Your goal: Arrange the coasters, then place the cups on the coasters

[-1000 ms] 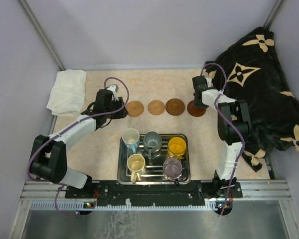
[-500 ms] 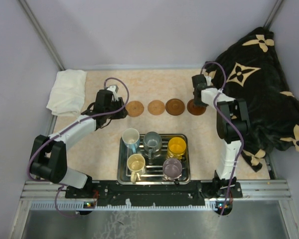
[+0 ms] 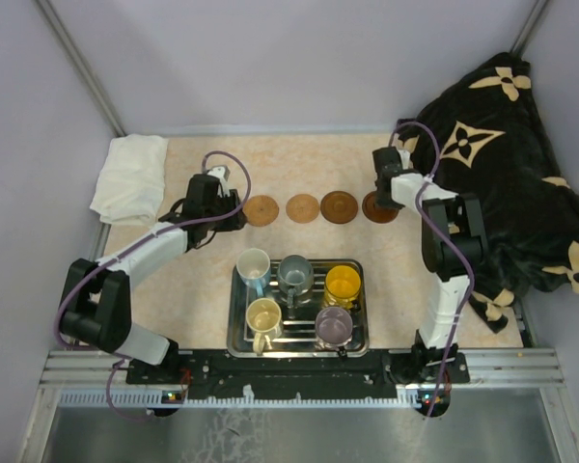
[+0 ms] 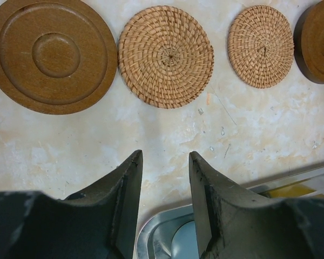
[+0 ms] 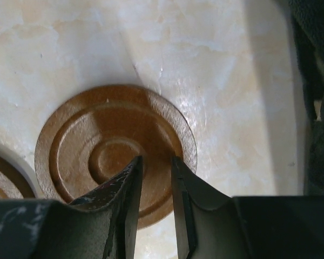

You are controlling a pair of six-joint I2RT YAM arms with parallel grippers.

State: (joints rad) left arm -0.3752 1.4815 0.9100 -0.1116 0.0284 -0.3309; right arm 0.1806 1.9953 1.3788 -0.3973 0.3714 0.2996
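Observation:
Five round brown coasters lie in a row: two woven tan ones point(image 3: 261, 210) point(image 3: 303, 208) and three darker wooden ones point(image 3: 339, 206) point(image 3: 379, 208). The left wrist view shows one wooden coaster point(image 4: 53, 54) left of the woven pair point(image 4: 166, 55) point(image 4: 261, 46). My left gripper point(image 4: 164, 159) point(image 3: 236, 220) hangs open and empty between that row and the tray. My right gripper point(image 5: 156, 162) point(image 3: 381, 200) hovers over the rightmost wooden coaster point(image 5: 116, 151), jaws slightly apart with nothing between them. The cups stand in the tray: white-blue point(image 3: 254, 265), grey-blue point(image 3: 294, 273), orange-yellow point(image 3: 343, 285), cream point(image 3: 264, 316), purple-grey point(image 3: 334, 325).
The steel tray point(image 3: 364, 311) sits at the near middle; its corner point(image 4: 167, 226) shows under my left fingers. A white cloth point(image 3: 130, 177) lies at the back left. A dark flowered blanket point(image 3: 502, 164) is heaped along the right side, close to my right arm.
Almost nothing. My right gripper has stayed over the rightmost coaster. The left arm, coasters and cups have stayed put.

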